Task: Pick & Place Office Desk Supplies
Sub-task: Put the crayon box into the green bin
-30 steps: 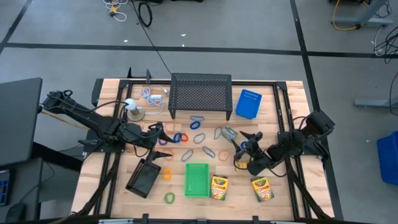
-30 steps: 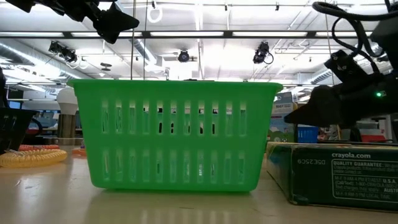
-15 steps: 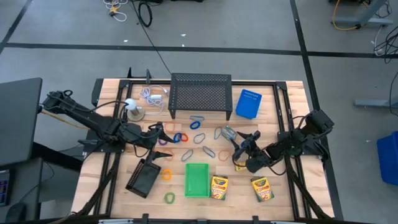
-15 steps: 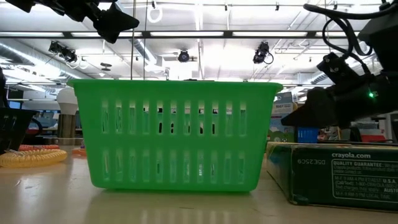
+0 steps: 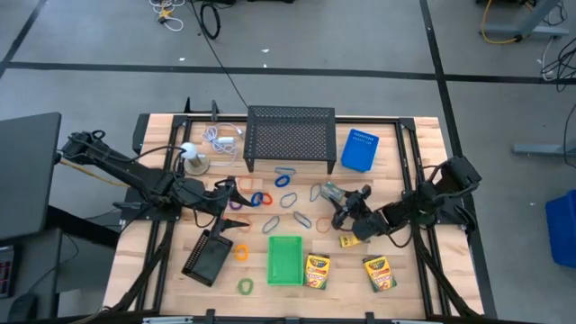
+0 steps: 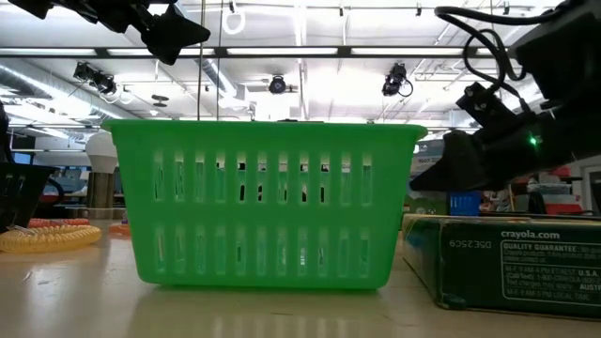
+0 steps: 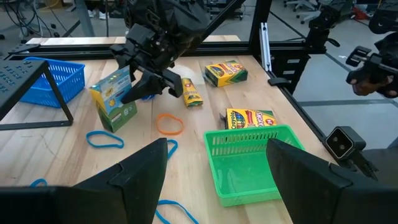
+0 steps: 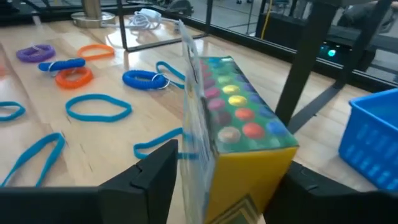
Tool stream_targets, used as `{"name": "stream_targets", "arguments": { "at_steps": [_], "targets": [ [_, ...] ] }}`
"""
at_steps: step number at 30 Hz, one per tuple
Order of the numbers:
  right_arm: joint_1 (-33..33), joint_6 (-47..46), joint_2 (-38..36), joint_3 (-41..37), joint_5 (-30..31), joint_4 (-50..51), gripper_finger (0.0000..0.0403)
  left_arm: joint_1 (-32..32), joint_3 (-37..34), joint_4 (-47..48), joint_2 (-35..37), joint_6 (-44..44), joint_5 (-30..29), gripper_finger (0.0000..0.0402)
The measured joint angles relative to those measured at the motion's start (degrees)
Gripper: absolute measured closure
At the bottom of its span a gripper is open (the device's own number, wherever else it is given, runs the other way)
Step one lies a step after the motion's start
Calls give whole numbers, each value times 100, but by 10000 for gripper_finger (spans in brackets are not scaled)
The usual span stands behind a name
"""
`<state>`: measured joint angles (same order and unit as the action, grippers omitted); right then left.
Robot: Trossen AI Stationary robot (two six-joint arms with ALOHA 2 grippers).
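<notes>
A yellow crayon box point(image 8: 239, 124) with coloured dots and a clear flap stands upright on the table right of centre point(image 5: 333, 192). My right gripper point(image 5: 346, 209) is low at it, one finger on either side of it point(image 7: 155, 84). A small yellow box point(image 5: 349, 240) lies just nearer, and two more crayon boxes point(image 5: 317, 270) point(image 5: 379, 273) lie by the front edge. Blue, orange and green loops point(image 5: 286, 180) are scattered mid-table. My left gripper point(image 5: 234, 193) hangs open above the loops at left, nothing between its fingers point(image 7: 217, 146). My right gripper comes level from the table's right side. Its two fingers point(image 8: 152, 180) flank the lower part point(image 8: 249, 168) of the upright crayon box, which stands on the table. Whether the fingers touch the box, I cannot tell.
A green basket point(image 5: 286, 259) stands near the front centre, a black mesh tray point(image 5: 209, 256) to its left. At the back are a black mesh shelf point(image 5: 291, 137), a blue basket point(image 5: 360, 150), a white coiled cable point(image 5: 220, 137) and a white ball on a stand point(image 5: 191, 155).
My right gripper has swung toward the table's left, up to the standing crayon box, uncovering the small yellow box that lay under it. Its fingers have drawn closer together around the box. The left arm has kept still.
</notes>
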<state>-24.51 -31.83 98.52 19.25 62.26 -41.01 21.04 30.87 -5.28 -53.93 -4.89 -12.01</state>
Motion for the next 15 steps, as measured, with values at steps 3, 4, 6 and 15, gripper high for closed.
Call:
{"name": "stream_targets", "arguments": {
  "at_steps": [3, 4, 6, 15],
  "targets": [
    [40, 20, 0, 0, -141, -4, 231, 0, 0, 0, 0, -2, 0, 118],
    [41, 20, 0, 0, -172, -5, 242, 0, 0, 0, 0, -2, 0, 118],
    [39, 22, 0, 0, -197, -7, 268, 0, 0, -1, 0, -2, 0, 118],
    [33, 131, 0, 0, -251, -52, 304, 0, 0, -1, 0, 0, -3, 118]
  ]
}}
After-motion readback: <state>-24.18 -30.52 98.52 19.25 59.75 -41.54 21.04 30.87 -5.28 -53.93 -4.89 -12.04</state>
